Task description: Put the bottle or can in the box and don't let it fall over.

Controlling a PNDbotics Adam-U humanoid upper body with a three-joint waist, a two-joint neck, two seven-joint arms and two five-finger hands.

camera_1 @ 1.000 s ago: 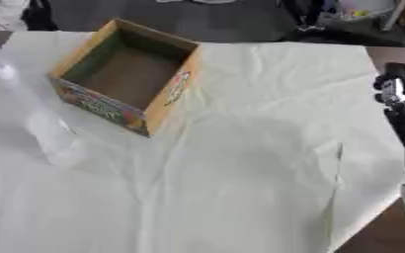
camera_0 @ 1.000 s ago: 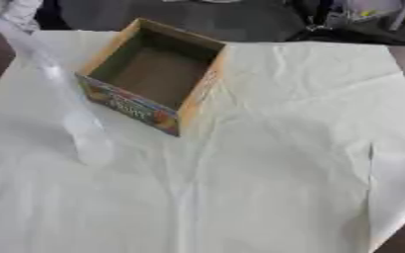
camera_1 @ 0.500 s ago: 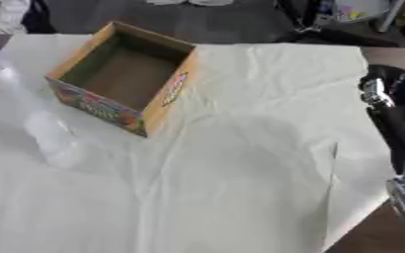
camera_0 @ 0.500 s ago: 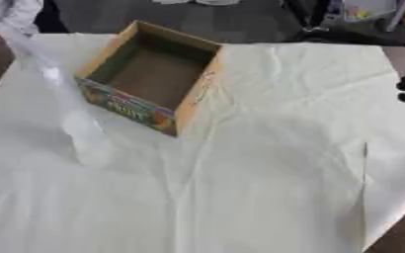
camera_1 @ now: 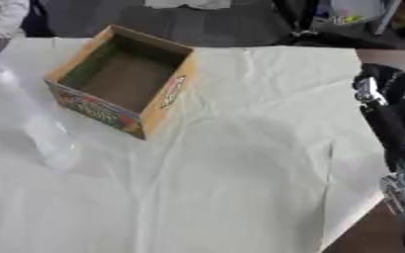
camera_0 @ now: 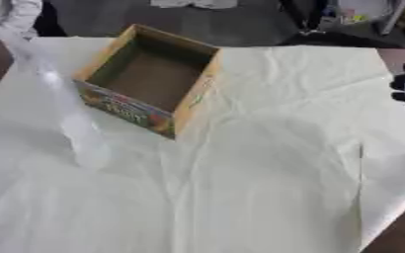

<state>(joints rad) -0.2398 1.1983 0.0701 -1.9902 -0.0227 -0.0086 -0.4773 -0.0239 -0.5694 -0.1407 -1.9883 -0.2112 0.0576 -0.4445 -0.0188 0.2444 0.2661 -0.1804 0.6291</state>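
Clear plastic bottle [camera_0: 67,116] stands upright at left of frame, just beside the open box [camera_0: 150,79], likely light, slippery and tippy, best taken at mid-body; the right hand [camera_1: 394,138] at right edge shows no readable fingers.

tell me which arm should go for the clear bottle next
Hard call, probably the left. The clear bottle stands at the table's left side, left of the box. Only the right arm shows, at the far right edge; its hand is in view.
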